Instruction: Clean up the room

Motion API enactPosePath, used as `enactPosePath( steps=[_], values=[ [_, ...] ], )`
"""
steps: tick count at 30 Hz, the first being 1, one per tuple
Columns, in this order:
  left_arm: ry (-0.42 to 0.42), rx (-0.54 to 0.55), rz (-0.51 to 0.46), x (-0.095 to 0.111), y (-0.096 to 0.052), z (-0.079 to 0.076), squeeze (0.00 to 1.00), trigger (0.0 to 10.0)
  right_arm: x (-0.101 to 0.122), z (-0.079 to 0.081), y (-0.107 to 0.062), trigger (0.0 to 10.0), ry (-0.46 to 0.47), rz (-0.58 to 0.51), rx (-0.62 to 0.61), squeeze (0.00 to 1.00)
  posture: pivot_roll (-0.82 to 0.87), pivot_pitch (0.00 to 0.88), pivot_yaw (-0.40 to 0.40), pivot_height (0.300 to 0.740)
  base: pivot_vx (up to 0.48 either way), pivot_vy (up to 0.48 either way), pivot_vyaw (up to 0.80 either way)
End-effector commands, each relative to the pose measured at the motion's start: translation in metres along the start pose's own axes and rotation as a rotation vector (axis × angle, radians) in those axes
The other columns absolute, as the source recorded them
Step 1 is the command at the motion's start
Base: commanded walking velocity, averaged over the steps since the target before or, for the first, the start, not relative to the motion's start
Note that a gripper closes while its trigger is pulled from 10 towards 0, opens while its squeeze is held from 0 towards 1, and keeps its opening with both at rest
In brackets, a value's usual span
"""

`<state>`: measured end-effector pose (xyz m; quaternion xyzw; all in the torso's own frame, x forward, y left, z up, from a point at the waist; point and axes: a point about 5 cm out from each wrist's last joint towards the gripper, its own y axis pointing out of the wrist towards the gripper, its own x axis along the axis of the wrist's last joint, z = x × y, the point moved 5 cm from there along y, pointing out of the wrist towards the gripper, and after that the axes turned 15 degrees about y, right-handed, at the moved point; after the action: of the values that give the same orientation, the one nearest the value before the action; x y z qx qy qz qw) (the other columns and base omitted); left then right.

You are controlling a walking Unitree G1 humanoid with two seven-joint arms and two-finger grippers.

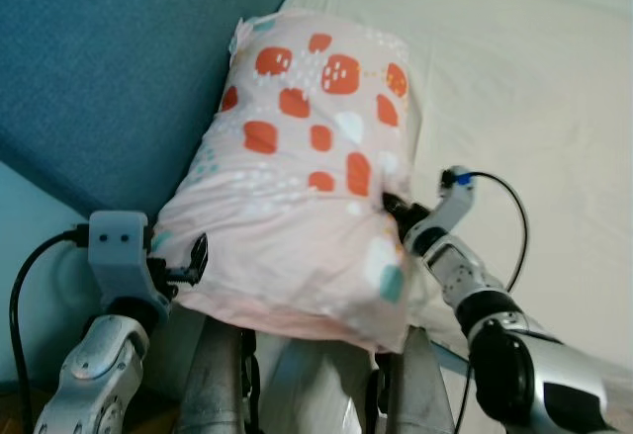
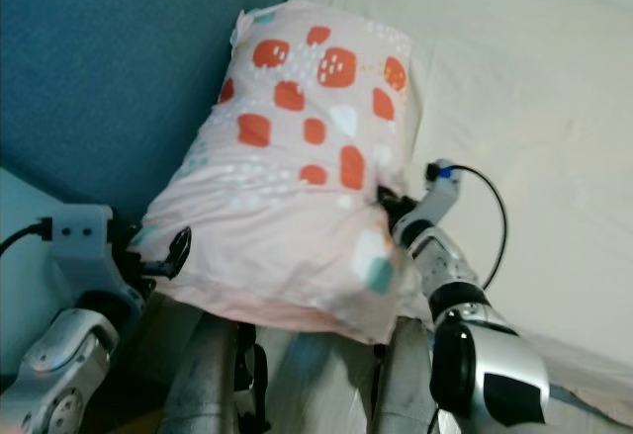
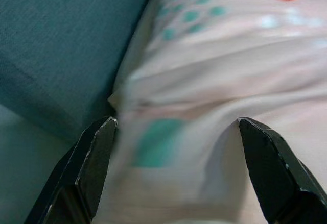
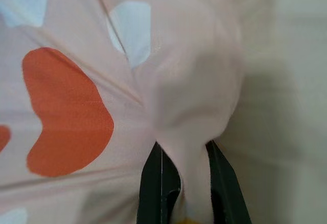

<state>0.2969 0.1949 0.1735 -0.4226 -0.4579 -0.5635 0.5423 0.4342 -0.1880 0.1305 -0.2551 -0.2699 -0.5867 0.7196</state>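
A pink pillow (image 1: 307, 177) with orange, white and teal spots lies between my two arms, on the head end of the bed. My right gripper (image 1: 396, 207) is at the pillow's right side. In the right wrist view it (image 4: 191, 178) is shut on a pinched fold of the pillow's fabric (image 4: 194, 106). My left gripper (image 1: 195, 259) is against the pillow's lower left corner. The left wrist view has its fingers (image 3: 97, 168) spread wide, with pillow fabric (image 3: 204, 106) bulging between them.
A white-sheeted bed (image 1: 534, 78) fills the right and back. The blue padded headboard (image 1: 109, 68) stands at the left, close behind the pillow. A pale blue surface (image 1: 30, 246) lies below the headboard at the far left.
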Motion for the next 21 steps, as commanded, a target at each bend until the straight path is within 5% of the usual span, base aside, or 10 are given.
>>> enactPosePath(
  steps=[1,2,5,6,8,10,15,17,21],
  values=[
    [0.002,0.002,0.028,-0.01,-0.001,-0.002,0.0,10.0,0.033,-0.032,-0.016,0.0,-0.001,-0.143,-0.121,0.0,0.14,0.407,-0.038,0.596,0.0,0.0,0.0],
    [-0.008,-0.003,0.014,-0.008,0.005,-0.006,0.0,10.0,0.065,-0.048,-0.029,0.0,-0.026,-0.26,-0.184,0.0,0.12,0.385,-0.038,0.596,0.0,0.0,0.0],
    [-0.008,-0.003,0.014,-0.008,0.005,-0.006,0.0,10.0,0.065,-0.048,-0.029,0.0,-0.026,-0.26,-0.184,0.0,0.12,0.385,-0.038,0.596,0.0,0.0,0.0],
    [-0.021,-0.01,-0.003,-0.005,0.011,-0.01,0.0,10.0,0.099,-0.065,-0.047,0.0,-0.054,-0.383,-0.253,0.0,0.11,0.368,-0.037,0.596,0.0,0.0,0.0],
    [-0.021,-0.01,-0.003,-0.005,0.011,-0.01,0.0,10.0,0.099,-0.065,-0.047,0.0,-0.054,-0.383,-0.253,0.0,0.11,0.368,-0.037,0.596,0.0,0.0,0.0],
    [-0.046,-0.03,-0.029,-0.001,0.024,-0.019,0.0,10.0,0.16,-0.085,-0.087,0.0,-0.121,-0.611,-0.383,0.0,0.09,0.336,-0.032,0.596,0.0,0.0,0.0],
    [-0.122,-0.066,-0.021,-0.002,0.028,-0.029,0.0,10.0,0.18,-0.083,-0.096,0.0,-0.145,-0.686,-0.417,0.0,0.09,0.326,-0.038,0.596,0.0,0.0,0.0],
    [-0.314,-0.219,0.042,-0.01,0.02,-0.057,0.0,10.0,0.179,-0.072,-0.086,0.0,-0.148,-0.684,-0.397,0.0,0.11,0.322,-0.047,0.596,0.0,0.0,0.0],
    [-0.457,-0.364,0.116,-0.022,-0.001,-0.083,0.0,10.0,0.181,-0.061,-0.078,0.0,-0.173,-0.689,-0.403,0.0,0.12,0.324,-0.059,0.596,0.0,0.0,0.0]
  ],
)
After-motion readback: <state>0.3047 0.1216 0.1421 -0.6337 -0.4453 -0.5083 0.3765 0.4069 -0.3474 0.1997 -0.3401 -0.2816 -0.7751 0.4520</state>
